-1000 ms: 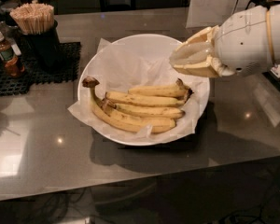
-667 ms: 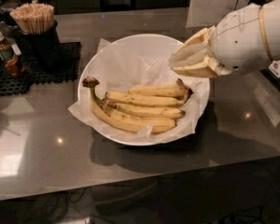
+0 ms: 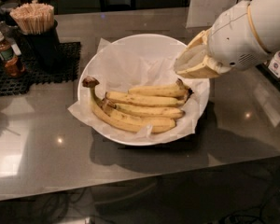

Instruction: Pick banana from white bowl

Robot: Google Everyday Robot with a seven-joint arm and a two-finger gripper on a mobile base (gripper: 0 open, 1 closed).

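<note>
The white bowl (image 3: 130,48), lined with crinkled white paper, stands mid-counter and holds several yellow bananas. A long, nearly straight banana (image 3: 142,99) lies across the middle. Another banana (image 3: 156,91) lies behind it and one more (image 3: 149,111) in front. A curved banana (image 3: 123,121) with a dark stem knob rests nearest the front. My gripper (image 3: 181,68), cream-coloured on a white arm, hangs over the bowl's right side. It is just above and right of the bananas' right ends and touches none of them.
A black cup of wooden stirrers (image 3: 37,31) stands on a black mat (image 3: 18,73) at the back left, beside a small brown bottle (image 3: 7,55). Small packets (image 3: 279,64) lie at the far right. The counter's front edge runs below the bowl.
The arm's white body has swung slightly upward at the right. The gripper tip stays almost in place over the bowl, and the bananas have not moved.
</note>
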